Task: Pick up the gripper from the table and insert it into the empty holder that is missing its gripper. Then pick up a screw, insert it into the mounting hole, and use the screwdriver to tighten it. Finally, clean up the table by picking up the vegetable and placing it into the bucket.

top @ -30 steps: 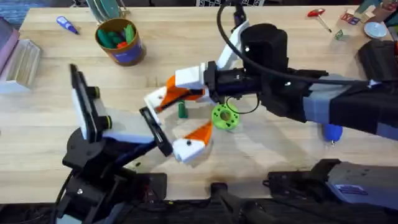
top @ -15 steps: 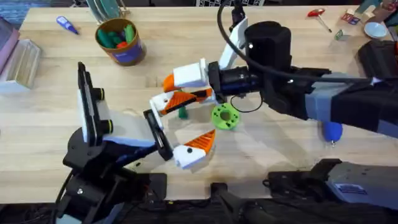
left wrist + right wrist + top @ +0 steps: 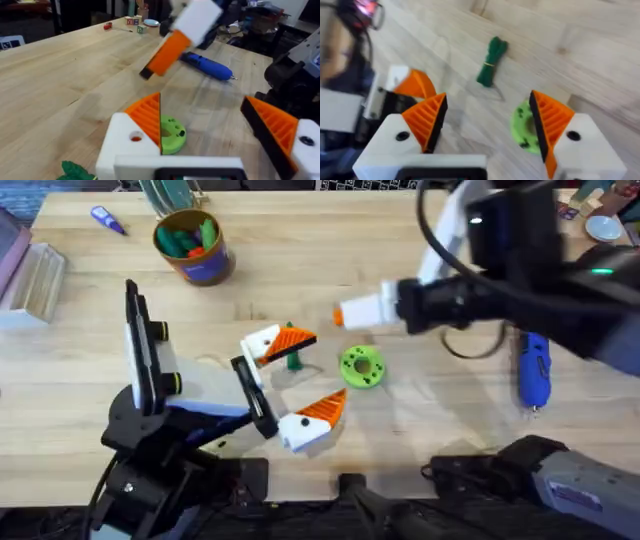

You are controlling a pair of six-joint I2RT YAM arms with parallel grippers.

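My left gripper stands open at the table's middle, and both of its white mounts carry orange ribbed tips. A mounting hole shows in one mount. The vegetable, slim and green, lies on the table beside the far finger; it also shows under my right gripper. My right gripper hovers open and empty to the right of it. The blue screwdriver lies at the right. The orange bucket stands at the back left. The screws show as dark bits in the green disc.
A bright green disc with holes lies between the two grippers. A small blue pen-like tool lies at the far left. A red-handled screwdriver and small blocks sit at the far right. The bucket holds green and red items.
My right gripper has pulled away from the left gripper's far finger, moving right and upward. That uncovers the blue screwdriver. The left arm has barely moved.
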